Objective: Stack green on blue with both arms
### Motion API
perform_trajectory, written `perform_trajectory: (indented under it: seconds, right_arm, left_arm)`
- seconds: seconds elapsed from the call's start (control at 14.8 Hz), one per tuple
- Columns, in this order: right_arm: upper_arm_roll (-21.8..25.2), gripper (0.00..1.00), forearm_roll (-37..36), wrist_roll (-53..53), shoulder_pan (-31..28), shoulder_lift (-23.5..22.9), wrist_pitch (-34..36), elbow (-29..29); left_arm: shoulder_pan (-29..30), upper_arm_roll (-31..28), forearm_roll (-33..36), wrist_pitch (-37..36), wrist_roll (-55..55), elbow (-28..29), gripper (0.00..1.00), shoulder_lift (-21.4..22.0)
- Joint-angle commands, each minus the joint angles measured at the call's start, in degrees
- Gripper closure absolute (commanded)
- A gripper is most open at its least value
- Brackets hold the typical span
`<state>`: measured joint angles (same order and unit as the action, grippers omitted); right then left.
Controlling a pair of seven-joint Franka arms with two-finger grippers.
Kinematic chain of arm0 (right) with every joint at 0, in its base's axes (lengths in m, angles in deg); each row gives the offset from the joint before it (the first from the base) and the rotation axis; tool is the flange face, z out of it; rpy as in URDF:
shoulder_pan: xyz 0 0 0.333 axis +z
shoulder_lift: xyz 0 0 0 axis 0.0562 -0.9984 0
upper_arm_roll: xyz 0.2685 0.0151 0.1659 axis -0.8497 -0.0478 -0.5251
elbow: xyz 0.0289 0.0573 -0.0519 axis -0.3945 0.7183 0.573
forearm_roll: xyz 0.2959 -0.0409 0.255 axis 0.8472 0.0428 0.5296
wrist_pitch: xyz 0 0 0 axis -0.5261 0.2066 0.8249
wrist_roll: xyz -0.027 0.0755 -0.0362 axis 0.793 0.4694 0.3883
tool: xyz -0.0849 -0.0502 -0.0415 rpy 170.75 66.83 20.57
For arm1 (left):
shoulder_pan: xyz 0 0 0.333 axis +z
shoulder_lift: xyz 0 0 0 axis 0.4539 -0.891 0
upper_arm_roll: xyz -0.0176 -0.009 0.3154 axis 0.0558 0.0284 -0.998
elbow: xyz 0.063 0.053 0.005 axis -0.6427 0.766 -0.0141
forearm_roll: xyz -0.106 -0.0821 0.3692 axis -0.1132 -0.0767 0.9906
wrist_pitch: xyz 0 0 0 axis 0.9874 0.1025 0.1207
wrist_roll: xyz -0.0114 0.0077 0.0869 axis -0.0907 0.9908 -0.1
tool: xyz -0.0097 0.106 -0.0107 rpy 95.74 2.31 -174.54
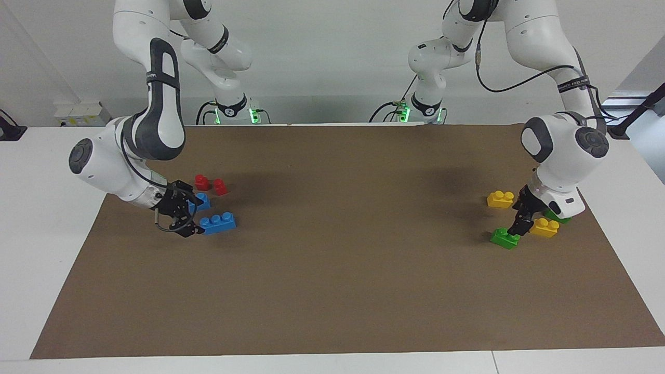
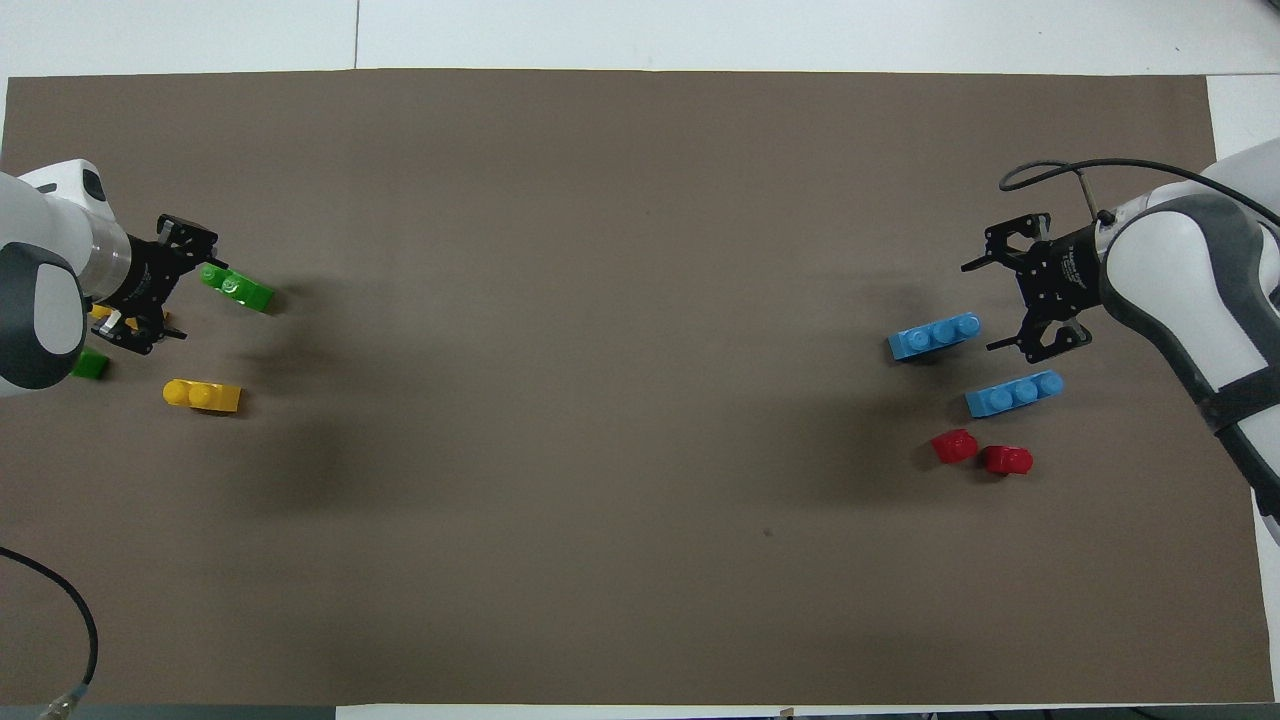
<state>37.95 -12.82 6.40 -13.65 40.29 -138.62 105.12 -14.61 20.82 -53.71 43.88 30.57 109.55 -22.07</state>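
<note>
2 blue bricks [image 2: 934,335], 2 green [image 2: 237,288], 2 yellow [image 2: 202,395], 2 red blks [image 2: 955,446].

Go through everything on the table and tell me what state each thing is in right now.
left gripper: open, low at the green brick farther from the robots
right gripper: open, low beside the blue bricks
green bricks: both flat on the mat, unstacked
blue bricks: both flat, unstacked
yellow bricks: flat
red blocks: loose
</note>
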Motion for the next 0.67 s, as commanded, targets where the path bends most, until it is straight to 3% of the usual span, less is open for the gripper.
perform_trajectory:
  seconds: [0.0,0.61]
  right_arm:
    - [-0.46,0.0,1.37,3.4,-1.43,-0.07,-2.23,1.72]
    - [-0.46,0.0,2.95,4.55,-1.09,-0.33,-7.85,6.29]
  left_arm:
    - [0.01,0.03,1.04,2.24,-3.04,-1.87,0.0,-2.34]
    - [0.45,0.03,0.86,7.18,-4.9,-1.78,0.0,-5.95]
